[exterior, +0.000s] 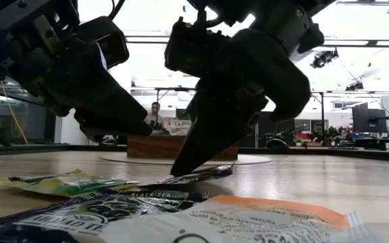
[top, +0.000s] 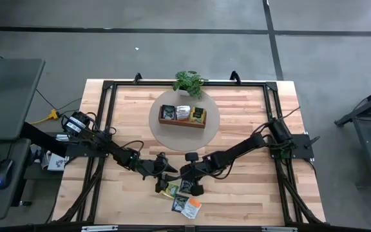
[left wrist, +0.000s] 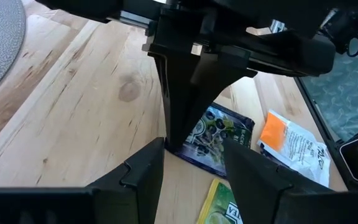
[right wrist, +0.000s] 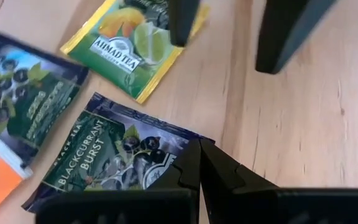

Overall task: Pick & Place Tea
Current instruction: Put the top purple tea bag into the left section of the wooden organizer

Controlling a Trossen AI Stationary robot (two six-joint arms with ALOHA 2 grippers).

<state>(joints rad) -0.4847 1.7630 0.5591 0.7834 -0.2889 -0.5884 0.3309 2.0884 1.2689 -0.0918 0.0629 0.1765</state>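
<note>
Right claw (right wrist: 199, 163): fingers pinched tight on the corner of the dark tea bag (right wrist: 114, 155), right at its edge, nearer to it than the other arm.
Dark tea bag: flat on the table (top: 250, 129), berries and "Blackcurrant Burst" printed on it, one corner lifted a little in the low view.
Left claw (left wrist: 191, 165): fingers partly open, empty, just beside the same bag.
Other bags: yellow-green one (right wrist: 135, 43) close by, orange and white one (left wrist: 291, 144) next to the dark one.
Tray (top: 182, 115): far back by the plant (top: 189, 82), well apart from the claws.

Left hand (left wrist: 191, 162) open, right hand (right wrist: 199, 163) closed
</note>
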